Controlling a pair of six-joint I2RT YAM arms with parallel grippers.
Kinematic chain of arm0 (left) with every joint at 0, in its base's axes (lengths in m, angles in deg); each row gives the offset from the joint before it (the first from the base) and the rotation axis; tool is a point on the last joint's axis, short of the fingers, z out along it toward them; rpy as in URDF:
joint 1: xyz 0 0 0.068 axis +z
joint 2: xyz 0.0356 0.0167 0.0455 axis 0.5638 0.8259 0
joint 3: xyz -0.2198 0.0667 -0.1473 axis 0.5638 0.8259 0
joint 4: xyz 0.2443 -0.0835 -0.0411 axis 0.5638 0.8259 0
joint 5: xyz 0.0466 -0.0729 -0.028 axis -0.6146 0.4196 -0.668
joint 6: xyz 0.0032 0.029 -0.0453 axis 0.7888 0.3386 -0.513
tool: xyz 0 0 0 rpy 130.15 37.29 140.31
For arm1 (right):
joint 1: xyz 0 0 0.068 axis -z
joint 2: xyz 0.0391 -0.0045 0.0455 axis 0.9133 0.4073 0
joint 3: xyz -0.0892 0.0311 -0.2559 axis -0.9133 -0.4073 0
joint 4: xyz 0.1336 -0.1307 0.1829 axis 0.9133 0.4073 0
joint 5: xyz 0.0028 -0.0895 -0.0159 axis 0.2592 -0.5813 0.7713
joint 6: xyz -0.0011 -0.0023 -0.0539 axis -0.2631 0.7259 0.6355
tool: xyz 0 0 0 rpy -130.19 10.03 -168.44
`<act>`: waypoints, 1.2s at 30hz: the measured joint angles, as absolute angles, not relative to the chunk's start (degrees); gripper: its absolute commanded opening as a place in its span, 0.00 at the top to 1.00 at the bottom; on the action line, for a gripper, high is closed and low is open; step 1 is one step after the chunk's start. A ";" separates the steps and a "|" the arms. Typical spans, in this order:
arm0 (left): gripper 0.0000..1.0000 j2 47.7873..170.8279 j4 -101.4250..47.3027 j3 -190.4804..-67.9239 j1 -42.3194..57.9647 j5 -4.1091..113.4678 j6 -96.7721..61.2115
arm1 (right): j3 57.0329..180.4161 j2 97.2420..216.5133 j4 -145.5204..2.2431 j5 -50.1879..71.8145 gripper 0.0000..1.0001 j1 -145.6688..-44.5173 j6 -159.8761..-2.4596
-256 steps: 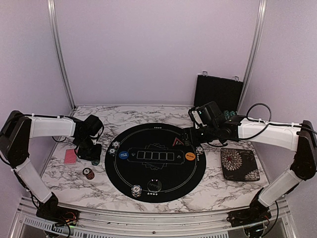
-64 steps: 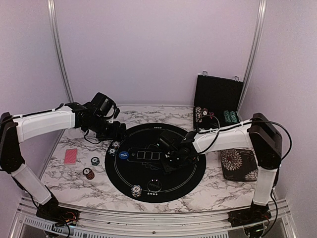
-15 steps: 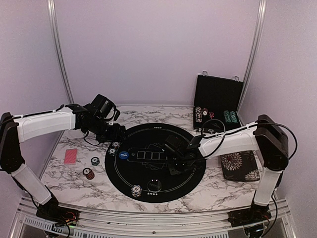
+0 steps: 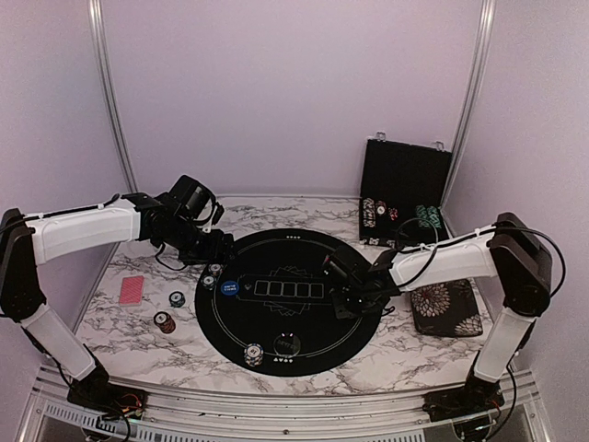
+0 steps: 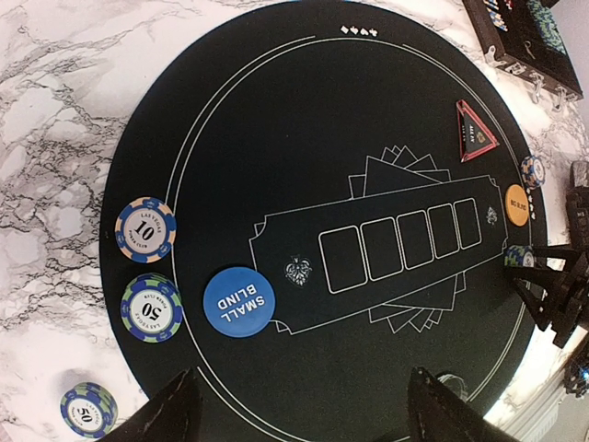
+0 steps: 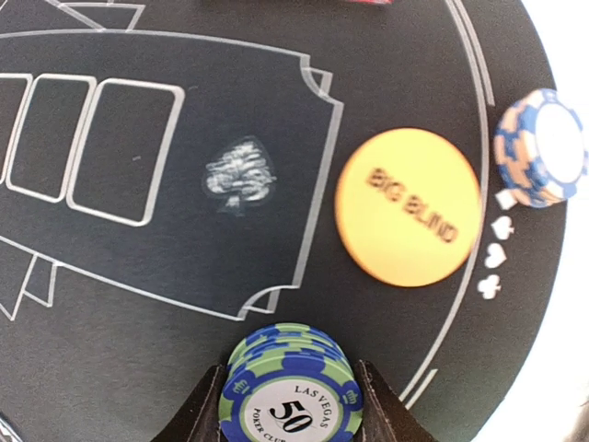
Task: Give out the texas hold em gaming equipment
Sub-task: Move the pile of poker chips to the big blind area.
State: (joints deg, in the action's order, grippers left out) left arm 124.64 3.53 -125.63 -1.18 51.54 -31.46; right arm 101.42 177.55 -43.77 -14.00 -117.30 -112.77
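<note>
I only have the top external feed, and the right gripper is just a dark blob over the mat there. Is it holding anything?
Observer: Yes. In the right wrist view the right gripper is closed on a stack of blue-and-green 50 chips.
Operator: What lies nearest it?
Observer: The orange BIG BLIND button, just beyond the stack and not touching it.
Operator: Is the left gripper carrying something?
Observer: No. The left gripper is open and empty above the mat, with the blue SMALL BLIND button just ahead of it.
</note>
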 measured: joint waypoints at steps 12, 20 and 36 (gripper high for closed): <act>0.22 124.99 3.55 -125.65 -1.18 51.59 -31.43 | 96.24 173.99 -46.93 -14.39 0.64 -111.35 -112.07; 0.22 124.99 3.55 -125.65 -1.18 51.57 -31.43 | 94.55 172.90 -48.44 -14.59 0.64 -107.57 -110.71; 0.22 124.99 3.58 -126.37 -1.18 51.57 -31.22 | 94.38 173.18 -50.10 -14.54 0.64 -102.76 -107.50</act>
